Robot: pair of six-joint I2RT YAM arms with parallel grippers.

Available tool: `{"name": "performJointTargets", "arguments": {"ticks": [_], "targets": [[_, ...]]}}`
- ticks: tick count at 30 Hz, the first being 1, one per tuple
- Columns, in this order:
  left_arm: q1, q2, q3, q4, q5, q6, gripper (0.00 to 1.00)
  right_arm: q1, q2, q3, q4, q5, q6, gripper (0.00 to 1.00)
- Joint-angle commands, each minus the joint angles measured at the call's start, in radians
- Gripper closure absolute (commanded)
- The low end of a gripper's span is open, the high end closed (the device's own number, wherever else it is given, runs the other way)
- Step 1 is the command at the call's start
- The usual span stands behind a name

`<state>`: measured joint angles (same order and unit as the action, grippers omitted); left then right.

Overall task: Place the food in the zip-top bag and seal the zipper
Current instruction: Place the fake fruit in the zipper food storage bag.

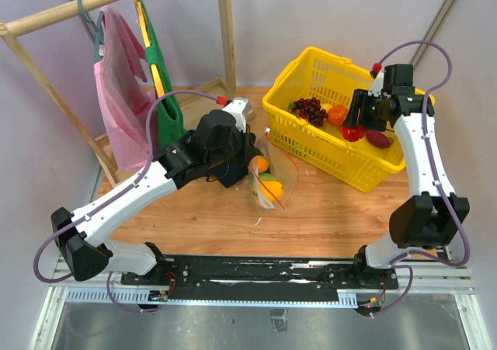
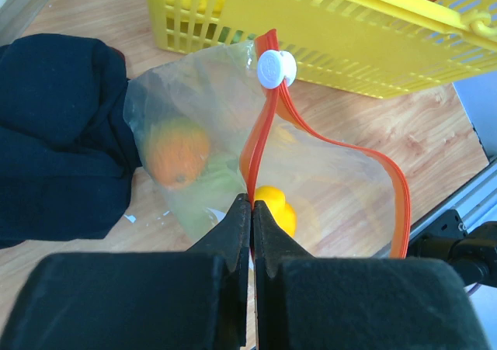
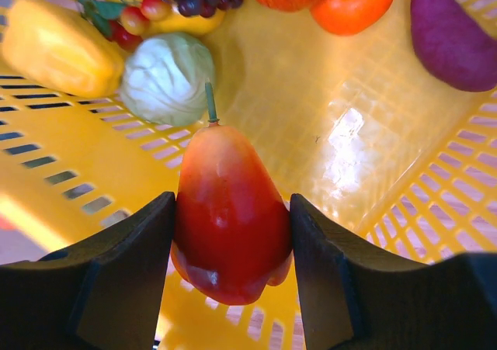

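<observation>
The clear zip-top bag [image 1: 278, 181] lies on the wooden table with its mouth partly open. An orange [image 2: 177, 154], a pale green piece and a yellow piece [image 2: 273, 210] show inside it. My left gripper [image 2: 252, 204] is shut on the orange-red zipper [image 2: 260, 133], just below its white slider [image 2: 276, 68]. My right gripper [image 3: 233, 202] is shut on a red pear-shaped fruit [image 3: 231, 171] with a green stem, held above the floor of the yellow basket [image 3: 295, 94]. From above, the right gripper [image 1: 354, 129] hangs over the basket's inside.
The yellow basket [image 1: 365, 175] at the back right holds grapes [image 1: 311, 109], a pale green cabbage [image 3: 163, 78], a yellow pepper [image 3: 54, 47], an orange tomato [image 3: 353, 1] and a purple eggplant [image 3: 454, 36]. A dark cloth [image 2: 54, 133] lies left of the bag. A wooden rack [image 1: 227, 32] with pink and green clothes stands back left.
</observation>
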<state>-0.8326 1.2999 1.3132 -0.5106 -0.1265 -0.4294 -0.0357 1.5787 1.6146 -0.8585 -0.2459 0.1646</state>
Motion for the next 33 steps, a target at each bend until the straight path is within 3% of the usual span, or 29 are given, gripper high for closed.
{"name": "performJointTargets", "arguments": {"ticks": [1, 8, 14, 25, 33], "targets": [[0.006, 0.013, 0.045, 0.019, 0.014, -0.012, 1.0, 0.006, -0.087, 0.043, -0.018, 0.031, 0.047, 0.64], [0.006, 0.044, 0.072, 0.003, 0.004, -0.032, 1.0, 0.051, -0.189, 0.068, -0.017, -0.011, 0.082, 0.65], [0.006, 0.072, 0.095, -0.012, -0.001, -0.056, 1.0, 0.163, -0.271, 0.071, 0.017, -0.018, 0.137, 0.65], [0.006, 0.117, 0.134, -0.032, -0.006, -0.088, 1.0, 0.484, -0.343, -0.007, 0.15, -0.001, 0.271, 0.66], [0.006, 0.115, 0.141, -0.039, -0.013, -0.102, 1.0, 0.664, -0.402, -0.18, 0.302, 0.084, 0.375, 0.66]]}}
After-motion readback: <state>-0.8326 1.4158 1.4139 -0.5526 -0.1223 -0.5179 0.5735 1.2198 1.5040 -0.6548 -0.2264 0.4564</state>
